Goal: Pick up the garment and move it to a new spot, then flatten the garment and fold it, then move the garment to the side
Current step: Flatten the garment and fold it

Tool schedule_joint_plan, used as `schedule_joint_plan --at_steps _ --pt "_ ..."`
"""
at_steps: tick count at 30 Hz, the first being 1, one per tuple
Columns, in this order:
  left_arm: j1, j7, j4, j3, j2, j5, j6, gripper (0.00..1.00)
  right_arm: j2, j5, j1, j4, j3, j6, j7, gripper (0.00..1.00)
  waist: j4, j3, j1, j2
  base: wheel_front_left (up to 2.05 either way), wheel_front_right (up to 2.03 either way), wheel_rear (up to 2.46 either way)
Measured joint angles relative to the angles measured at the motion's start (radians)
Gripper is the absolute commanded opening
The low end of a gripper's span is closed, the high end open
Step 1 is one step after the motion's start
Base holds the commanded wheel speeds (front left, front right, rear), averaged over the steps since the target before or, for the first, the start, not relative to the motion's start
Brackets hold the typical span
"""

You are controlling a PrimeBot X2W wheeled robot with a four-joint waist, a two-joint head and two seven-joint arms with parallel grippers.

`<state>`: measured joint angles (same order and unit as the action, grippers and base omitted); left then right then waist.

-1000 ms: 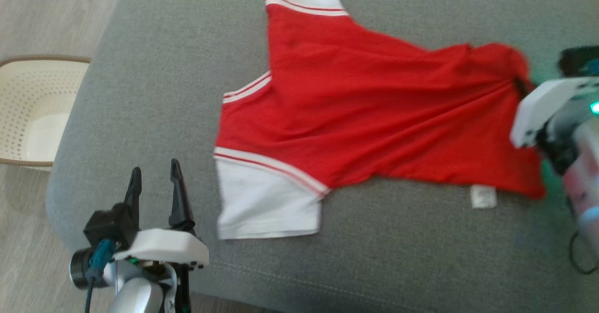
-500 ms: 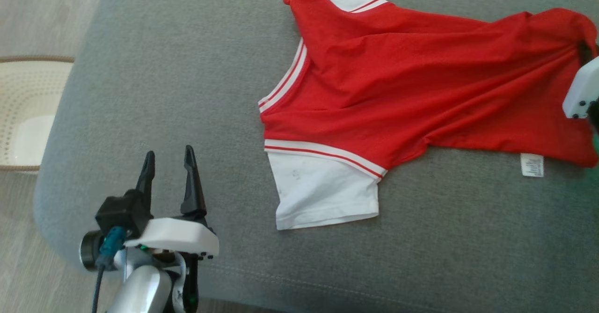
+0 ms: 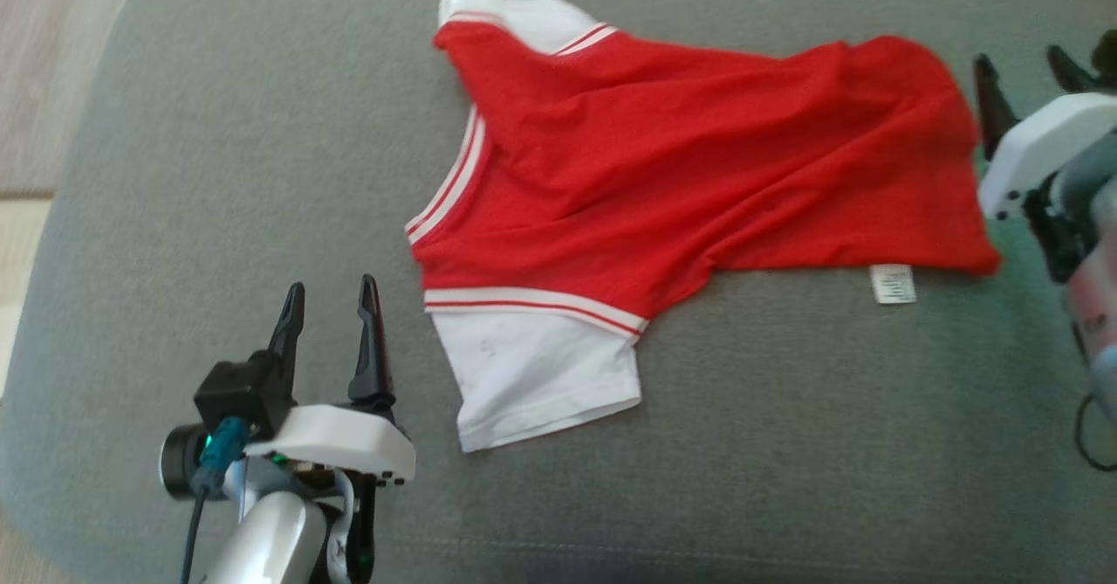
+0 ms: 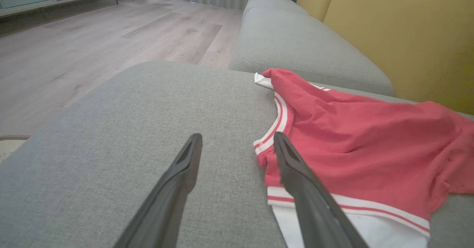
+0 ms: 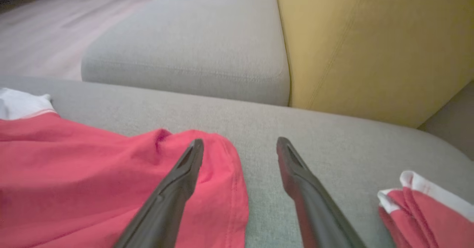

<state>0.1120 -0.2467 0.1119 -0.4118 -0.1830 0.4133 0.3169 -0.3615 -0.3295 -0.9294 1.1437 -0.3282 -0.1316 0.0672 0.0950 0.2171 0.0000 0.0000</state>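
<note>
Head view: the red shirt [image 3: 681, 165] lies spread but wrinkled on the grey cushion [image 3: 218, 174], collar toward the robot's left and hem toward its right. One white sleeve [image 3: 541, 374] lies flat on the near side; the far sleeve is partly covered by a fold of red cloth. A small white label [image 3: 893, 284] sticks out from the near hem edge.

The right gripper [image 3: 1021, 58] is at the hem end, fingers spread apart. In its wrist view, one finger is over the hem corner and the other over bare cushion. Whether either touches the cloth I cannot tell.

The left gripper [image 3: 332, 292] hovers over bare cushion just beside the near sleeve and collar, fingers apart too.

A yellow backrest [image 4: 400, 36] stands behind the cushion, with wood floor [image 4: 92, 36] beyond.
</note>
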Motion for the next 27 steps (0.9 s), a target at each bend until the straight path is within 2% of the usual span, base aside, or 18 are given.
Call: schedule_joint_plan --at_steps 6,12,16,22,27 --pt "-0.006 -0.001 0.009 0.001 0.000 0.000 -0.003 1.00 0.035 -0.037 0.063 -0.103 -0.026 0.000 0.105 1.00 -0.052 -0.063 0.0000 0.0000 0.00 0.00 0.00" --pt "-0.033 -0.002 0.024 0.006 0.002 0.002 -0.018 1.00 0.079 -0.048 0.202 -0.231 -0.014 0.000 0.161 1.00 -0.100 -0.131 0.0000 0.0000 0.00 0.00 0.00" --pt "-0.082 -0.003 0.035 0.013 0.007 0.002 -0.019 1.00 0.112 -0.016 0.324 -0.330 0.067 0.000 0.174 1.00 -0.128 -0.175 0.0000 0.0000 0.00 0.00 0.00" --pt "-0.153 -0.003 0.033 0.042 0.031 -0.010 -0.036 1.00 0.218 0.099 0.547 -0.520 0.212 0.000 0.181 1.00 -0.157 -0.229 -0.0001 0.0000 0.00 0.00 0.00" --pt "-0.185 -0.003 0.032 0.072 0.040 -0.036 -0.056 1.00 0.295 0.188 0.731 -0.715 0.308 0.000 0.179 1.00 -0.153 -0.246 -0.0001 0.0000 0.00 0.00 0.00"
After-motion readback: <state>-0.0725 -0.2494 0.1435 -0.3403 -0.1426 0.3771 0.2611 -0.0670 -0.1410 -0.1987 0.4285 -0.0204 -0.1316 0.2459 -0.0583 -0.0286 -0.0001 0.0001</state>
